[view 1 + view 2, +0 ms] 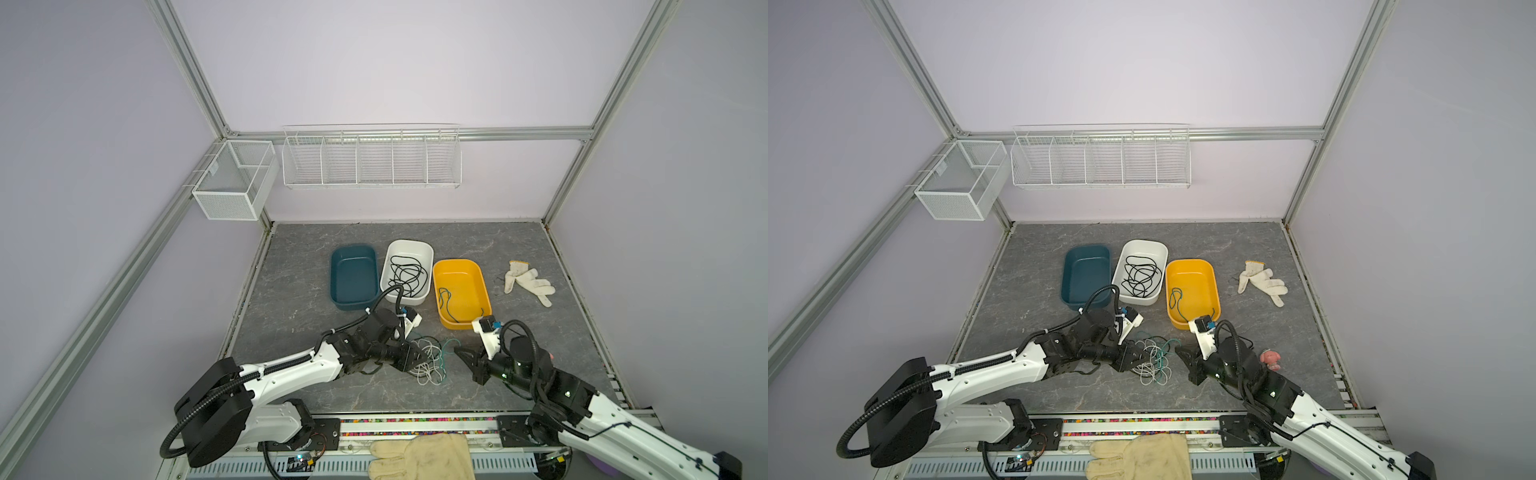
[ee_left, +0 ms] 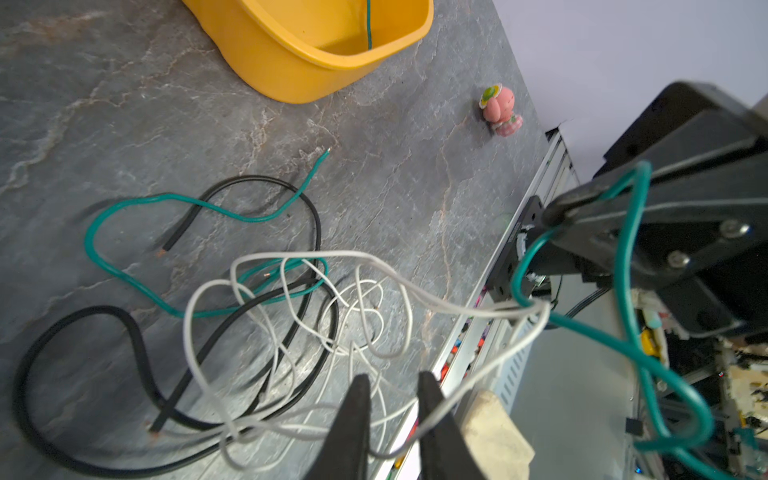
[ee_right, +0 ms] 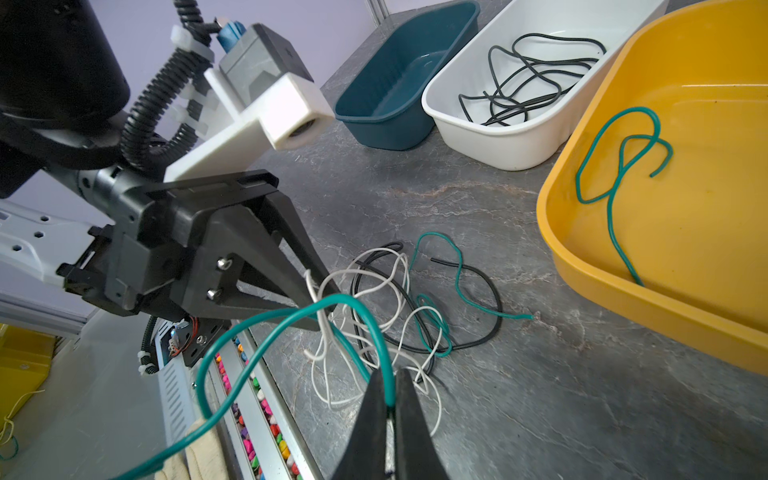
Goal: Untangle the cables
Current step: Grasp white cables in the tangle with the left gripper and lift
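Observation:
A tangle of white, black and teal-green cables [image 1: 432, 361] [image 1: 1156, 361] lies on the grey table between my two grippers. My left gripper [image 1: 419, 355] [image 2: 392, 376] is at the pile's left edge. Its jaws stand a narrow gap apart, and slack strands of white cable [image 2: 374, 259] run between them. My right gripper [image 1: 457, 351] [image 3: 390, 374] is shut on a teal-green cable [image 3: 345, 297] that arches up off the pile. More black cables [image 1: 409, 274] lie in the white bin [image 1: 409, 243]. One teal-green cable [image 1: 446, 299] lies in the yellow bin [image 1: 457, 262].
An empty teal bin [image 1: 353, 247] stands left of the white one. A white glove [image 1: 528, 280] lies at the right, and a pink toy [image 1: 1271, 359] sits beside the right arm. A cream glove [image 1: 419, 455] lies over the front rail. Wire baskets [image 1: 372, 160] hang on the back wall.

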